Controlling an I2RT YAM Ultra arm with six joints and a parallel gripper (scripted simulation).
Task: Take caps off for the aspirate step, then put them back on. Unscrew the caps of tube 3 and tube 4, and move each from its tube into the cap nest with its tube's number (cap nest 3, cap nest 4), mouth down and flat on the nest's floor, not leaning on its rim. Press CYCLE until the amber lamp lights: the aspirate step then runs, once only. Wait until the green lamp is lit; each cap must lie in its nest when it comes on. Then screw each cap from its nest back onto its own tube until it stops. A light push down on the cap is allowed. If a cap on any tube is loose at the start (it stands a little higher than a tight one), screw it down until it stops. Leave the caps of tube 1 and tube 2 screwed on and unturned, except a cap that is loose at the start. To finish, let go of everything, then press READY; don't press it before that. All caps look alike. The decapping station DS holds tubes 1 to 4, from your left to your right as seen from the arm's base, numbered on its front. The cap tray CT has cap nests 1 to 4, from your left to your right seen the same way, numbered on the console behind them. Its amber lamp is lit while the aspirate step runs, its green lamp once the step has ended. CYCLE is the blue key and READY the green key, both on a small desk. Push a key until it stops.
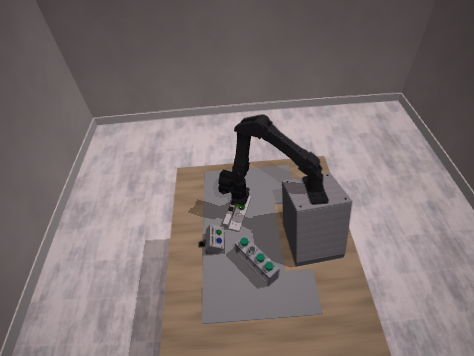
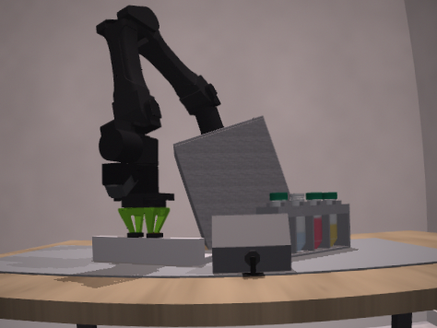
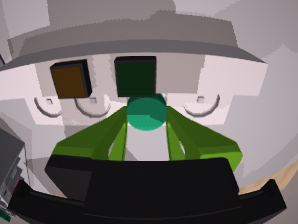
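Note:
My gripper point(image 3: 146, 112) is shut on a green cap point(image 3: 147, 112). It holds the cap low over the white cap tray point(image 2: 148, 249), with the fingertips at the tray's top surface. In the wrist view the cap sits at the third nest from the left, in front of the console with a dark amber lamp point(image 3: 69, 78) and a dark green lamp point(image 3: 136, 75). The decapping station point(image 1: 257, 260) stands near the table's middle. Three of its tubes carry green caps, and one inner tube point(image 1: 251, 248) is open, which also shows in the exterior view point(image 2: 297, 197).
The small key desk point(image 1: 214, 239) with the green key point(image 1: 219, 232) and the blue key point(image 1: 219, 240) stands between tray and station. The arm's grey pedestal point(image 1: 316, 222) rises to the right. A grey mat point(image 1: 260, 290) covers the wooden table.

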